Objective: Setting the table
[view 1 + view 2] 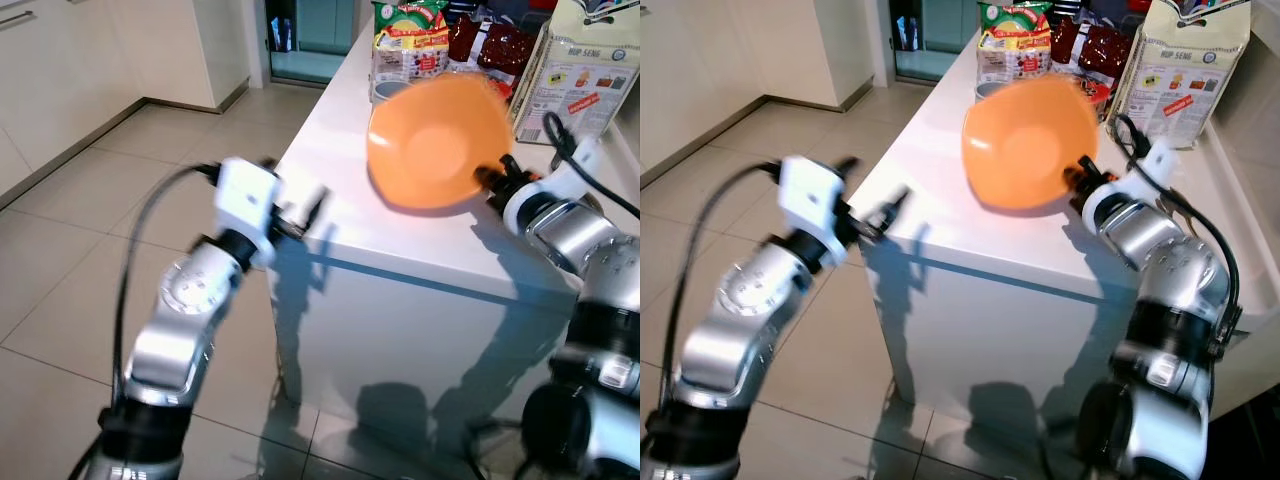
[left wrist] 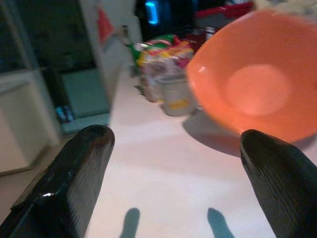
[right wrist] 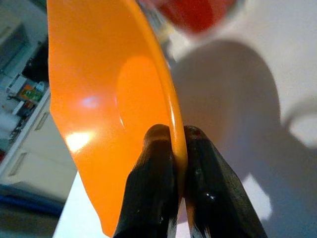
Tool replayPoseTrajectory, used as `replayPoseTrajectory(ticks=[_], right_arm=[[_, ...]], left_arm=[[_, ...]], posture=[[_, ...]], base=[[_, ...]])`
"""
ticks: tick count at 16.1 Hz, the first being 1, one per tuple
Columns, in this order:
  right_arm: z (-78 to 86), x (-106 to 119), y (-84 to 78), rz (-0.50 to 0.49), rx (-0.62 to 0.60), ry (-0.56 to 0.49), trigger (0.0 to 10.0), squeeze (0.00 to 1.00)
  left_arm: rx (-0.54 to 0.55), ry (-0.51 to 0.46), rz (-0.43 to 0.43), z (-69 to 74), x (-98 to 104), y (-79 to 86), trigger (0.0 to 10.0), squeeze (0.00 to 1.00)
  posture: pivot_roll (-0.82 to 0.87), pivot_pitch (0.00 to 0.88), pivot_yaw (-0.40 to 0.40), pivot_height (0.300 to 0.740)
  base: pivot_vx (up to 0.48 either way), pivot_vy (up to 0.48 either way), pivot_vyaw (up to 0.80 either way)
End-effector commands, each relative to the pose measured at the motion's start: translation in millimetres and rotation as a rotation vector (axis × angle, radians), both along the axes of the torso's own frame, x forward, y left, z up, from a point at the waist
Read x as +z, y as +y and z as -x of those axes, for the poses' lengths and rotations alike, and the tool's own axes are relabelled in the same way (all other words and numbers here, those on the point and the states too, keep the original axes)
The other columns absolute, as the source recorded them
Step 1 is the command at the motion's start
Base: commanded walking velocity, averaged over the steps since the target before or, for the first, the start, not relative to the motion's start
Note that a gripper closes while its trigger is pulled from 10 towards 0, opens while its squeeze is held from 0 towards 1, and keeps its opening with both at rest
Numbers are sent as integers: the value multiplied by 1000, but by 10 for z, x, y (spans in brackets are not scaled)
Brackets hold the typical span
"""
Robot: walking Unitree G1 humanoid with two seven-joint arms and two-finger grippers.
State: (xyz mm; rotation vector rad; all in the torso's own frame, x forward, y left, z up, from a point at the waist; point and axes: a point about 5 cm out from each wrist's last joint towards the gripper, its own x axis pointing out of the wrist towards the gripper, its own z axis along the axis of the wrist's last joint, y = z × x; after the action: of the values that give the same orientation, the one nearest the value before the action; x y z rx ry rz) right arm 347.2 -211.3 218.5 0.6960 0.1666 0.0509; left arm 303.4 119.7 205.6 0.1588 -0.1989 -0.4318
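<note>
Two arms reach over the counter (image 1: pixel 330 190): the right gripper (image 3: pixel 177 141) pinches the orange bowl (image 1: pixel 440 145) by its rim, tilted above the counter's middle; the left gripper (image 2: pixel 173 186) hovers spread at the near corner. A carton (image 1: pixel 580 70) reads "HUP SENG".

White counter (image 1: pixel 420 255), snack bags (image 1: pixel 408 40) and a printed carton (image 1: pixel 578 70) at its back

Bright daylight, hard shadows on the counter (image 1: pixel 420 250) (wrist views dimmer, motion-blurred)
</note>
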Motion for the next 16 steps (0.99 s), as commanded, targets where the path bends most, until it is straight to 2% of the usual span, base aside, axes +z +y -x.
replayPoseTrajectory(ticks=[1, 2, 3, 8, 9, 10, 12, 16], right_arm=[[86, 308, 117, 75, 3, -205, 10000, 0], [155, 364, 145, 150, -13, -274, 10000, 0], [239, 387, 182, 166, -17, -311, 10000, 0], [423, 289, 393, 234, -55, -354, 10000, 0], [450, 267, 400, 230, -59, -359, 10000, 0], [474, 243, 433, 278, -56, -355, 10000, 0], [478, 224, 458, 309, -59, -362, 10000, 0], [506, 186, 484, 320, -71, -358, 10000, 0]], left_arm=[[30, -15, -5, -38, 36, 19, 10000, 0], [32, -13, 0, -43, 36, 15, 10000, 0], [34, -15, 3, -41, 44, 7, 10000, 0], [43, -10, 12, -62, 47, -1, 10000, 0], [43, -9, 8, -48, 34, -12, 10000, 0], [41, -14, 11, -41, 74, -9, 10000, 0], [51, -13, 15, -73, 70, 14, 10000, 0], [49, -9, 15, -50, 71, 14, 10000, 0]], posture=[[-14, 0, 29, 740], [-12, 0, 28, 740], [-7, 0, 24, 740], [-8, 0, 22, 740], [-3, 0, 16, 740], [5, 0, 11, 740], [-12, 0, 21, 740], [5, 0, 11, 740]], base=[[0, 0, 0], [0, 0, 0], [0, 0, 0], [0, 0, 0], [0, 0, 0], [0, 0, 0], [0, 0, 0], [0, 0, 0]])
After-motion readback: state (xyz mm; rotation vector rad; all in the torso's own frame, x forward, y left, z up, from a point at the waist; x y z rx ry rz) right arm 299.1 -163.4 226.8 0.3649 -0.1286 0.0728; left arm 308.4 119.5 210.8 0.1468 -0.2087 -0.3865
